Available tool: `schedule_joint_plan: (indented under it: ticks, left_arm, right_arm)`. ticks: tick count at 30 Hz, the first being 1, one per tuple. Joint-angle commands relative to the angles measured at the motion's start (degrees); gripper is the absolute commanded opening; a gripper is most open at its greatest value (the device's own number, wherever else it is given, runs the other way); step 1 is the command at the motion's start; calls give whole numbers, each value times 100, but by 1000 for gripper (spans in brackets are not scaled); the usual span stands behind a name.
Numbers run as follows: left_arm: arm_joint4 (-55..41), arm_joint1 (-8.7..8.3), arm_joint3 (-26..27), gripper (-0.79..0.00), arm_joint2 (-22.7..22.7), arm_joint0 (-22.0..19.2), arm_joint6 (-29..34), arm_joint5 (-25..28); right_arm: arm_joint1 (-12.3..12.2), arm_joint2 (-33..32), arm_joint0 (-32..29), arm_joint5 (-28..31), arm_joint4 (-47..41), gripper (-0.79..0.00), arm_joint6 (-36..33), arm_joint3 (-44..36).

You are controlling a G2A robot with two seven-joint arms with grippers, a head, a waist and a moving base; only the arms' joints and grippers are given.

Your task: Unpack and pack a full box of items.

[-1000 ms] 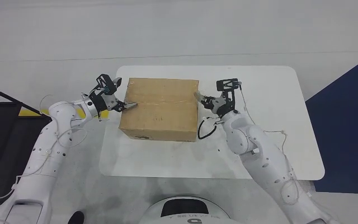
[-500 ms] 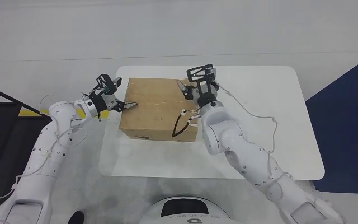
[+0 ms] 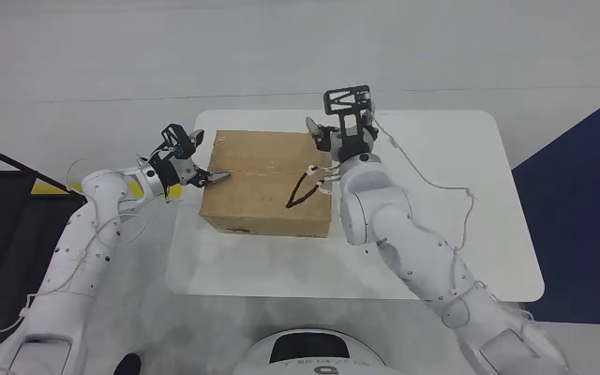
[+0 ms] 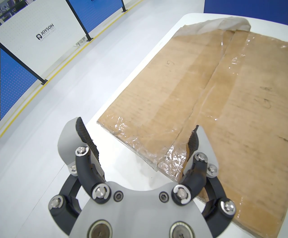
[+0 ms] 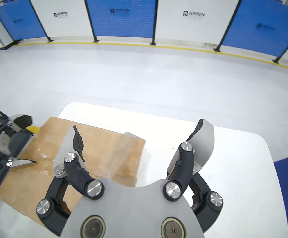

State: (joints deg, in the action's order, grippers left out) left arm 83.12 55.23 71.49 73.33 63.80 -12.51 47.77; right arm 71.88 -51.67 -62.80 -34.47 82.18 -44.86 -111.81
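A closed brown cardboard box (image 3: 262, 187) with clear tape along its top seam lies on the white table (image 3: 450, 187). My left gripper (image 3: 214, 177) is open at the box's left end by the seam (image 4: 202, 101). In the left wrist view one finger (image 4: 193, 142) is over the taped box edge and the other (image 4: 86, 137) is beyond the edge. My right gripper (image 3: 319, 136) hangs open above the box's far right corner (image 5: 135, 144), nothing between its fingers (image 5: 77, 139). A loose bit of tape (image 4: 225, 22) sticks up at the box's right end.
White tabletop (image 5: 225, 157) stretches to the right of the box. A black cable (image 3: 300, 189) from the right arm hangs over the box top. Blue and white partition panels (image 5: 126, 20) stand far off across the floor. A dark blue panel (image 3: 562, 187) is beside the table.
My right arm has swung from beside the box's right end to above its far right corner, turning its wrist. The left arm and the box have kept still.
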Motion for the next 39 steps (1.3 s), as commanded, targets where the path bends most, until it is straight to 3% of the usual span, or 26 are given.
schedule_joint_plan:
  ticks: [1,8,12,22,39]
  left_arm:
    - [0,0,0,0,0,0,0,0]
    - [0,0,0,0,0,0,0,0]
    - [0,0,0,0,0,0,0,0]
    - [0,0,0,0,0,0,0,0]
    - [0,0,0,0,0,0,0,0]
  right_arm:
    - [-73,-430,-428,160,-110,0,-122,-100]
    - [-239,-1202,-1278,1393,-476,0,-517,190]
    - [-218,-1228,-1343,1561,-678,0,-392,295]
    - [-58,-837,-910,1705,-955,0,-60,676]
    - [333,335,70,1863,-660,0,-377,1317]
